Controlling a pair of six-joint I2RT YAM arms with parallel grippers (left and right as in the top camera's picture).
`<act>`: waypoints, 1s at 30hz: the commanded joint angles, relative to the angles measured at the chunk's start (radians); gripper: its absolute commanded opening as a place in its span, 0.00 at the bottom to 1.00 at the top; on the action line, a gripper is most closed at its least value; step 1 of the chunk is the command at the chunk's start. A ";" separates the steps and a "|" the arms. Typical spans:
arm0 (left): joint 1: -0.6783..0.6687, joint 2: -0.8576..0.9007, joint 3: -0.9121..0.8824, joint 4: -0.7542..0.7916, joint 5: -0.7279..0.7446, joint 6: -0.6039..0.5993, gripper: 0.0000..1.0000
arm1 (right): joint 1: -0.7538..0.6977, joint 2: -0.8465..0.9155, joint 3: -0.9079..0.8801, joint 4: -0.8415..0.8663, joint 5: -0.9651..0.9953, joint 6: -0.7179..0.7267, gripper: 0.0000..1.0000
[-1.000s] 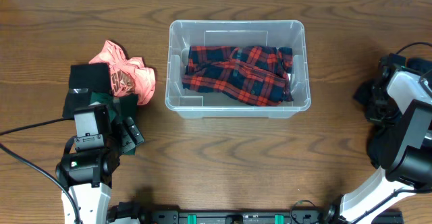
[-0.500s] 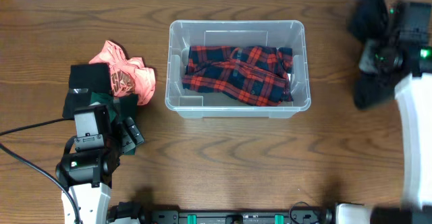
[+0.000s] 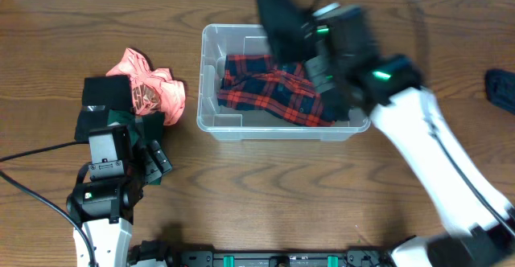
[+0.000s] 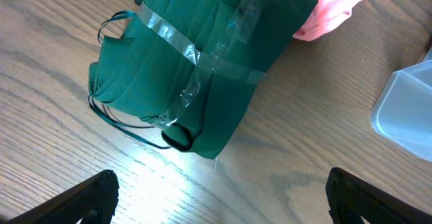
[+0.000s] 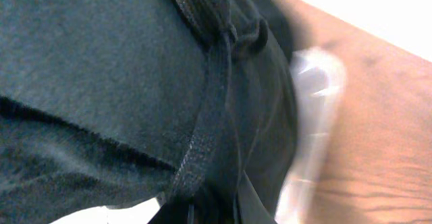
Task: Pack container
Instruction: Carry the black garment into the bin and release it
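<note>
The clear container (image 3: 282, 130) stands at the table's middle with a red plaid garment (image 3: 278, 86) lying in it. My right gripper (image 3: 312, 43) is above the tub's far side, shut on a black garment (image 3: 282, 18) that hangs over the far rim. In the right wrist view the black garment (image 5: 101, 69) fills the frame and hides the jaws; the container (image 5: 314, 116) is a blur beside it. My left gripper (image 4: 219, 197) is open and empty, low over the wood beside a taped green bundle (image 4: 196, 62).
A pink garment (image 3: 153, 86) and a black cloth (image 3: 106, 90) lie left of the tub, next to the green bundle (image 3: 149, 122). A dark blue item (image 3: 500, 90) lies at the right edge. The tub's corner (image 4: 408, 109) shows in the left wrist view.
My right arm has swung from the far right to above the container, carrying the black garment. The left arm has not moved.
</note>
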State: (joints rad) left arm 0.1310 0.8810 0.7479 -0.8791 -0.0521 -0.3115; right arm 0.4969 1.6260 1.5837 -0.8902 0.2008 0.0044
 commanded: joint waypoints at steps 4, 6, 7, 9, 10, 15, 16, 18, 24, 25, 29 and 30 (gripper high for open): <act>0.005 0.000 0.019 -0.003 -0.001 -0.005 0.98 | 0.095 0.240 -0.023 0.023 -0.014 -0.079 0.01; 0.005 0.000 0.019 -0.003 -0.001 -0.005 0.98 | 0.122 0.313 -0.023 0.023 -0.056 -0.112 0.01; 0.005 0.000 0.019 -0.003 -0.001 -0.005 0.98 | 0.136 0.341 -0.023 0.024 -0.061 -0.115 0.01; 0.005 0.000 0.019 -0.003 -0.001 -0.005 0.98 | 0.167 0.386 -0.023 0.024 -0.060 -0.132 0.01; 0.005 0.000 0.019 -0.003 -0.001 -0.005 0.98 | 0.184 0.401 -0.023 0.026 -0.059 -0.150 0.01; 0.005 0.000 0.019 -0.003 -0.001 -0.005 0.98 | 0.224 0.393 -0.018 0.050 0.029 -0.170 0.68; 0.005 0.000 0.019 -0.003 -0.001 -0.005 0.98 | 0.224 0.382 -0.018 0.052 0.055 -0.165 0.99; 0.005 0.000 0.019 -0.003 -0.001 -0.005 0.98 | 0.218 0.346 -0.018 0.053 0.113 -0.149 0.99; 0.005 0.000 0.019 -0.003 -0.001 -0.005 0.98 | 0.137 0.149 -0.018 0.056 0.337 -0.054 0.99; 0.005 0.000 0.019 -0.003 -0.001 -0.005 0.98 | 0.113 0.115 -0.018 0.056 0.364 -0.038 0.99; 0.005 0.000 0.019 -0.003 -0.001 -0.005 0.98 | -0.051 -0.010 -0.018 0.053 0.401 -0.001 0.99; 0.005 0.000 0.019 -0.003 -0.001 -0.005 0.98 | -0.100 -0.022 -0.019 0.051 0.401 -0.001 0.99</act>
State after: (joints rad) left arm 0.1310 0.8810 0.7479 -0.8799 -0.0521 -0.3115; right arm 0.5098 1.6608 1.5562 -0.8333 0.5030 -0.0502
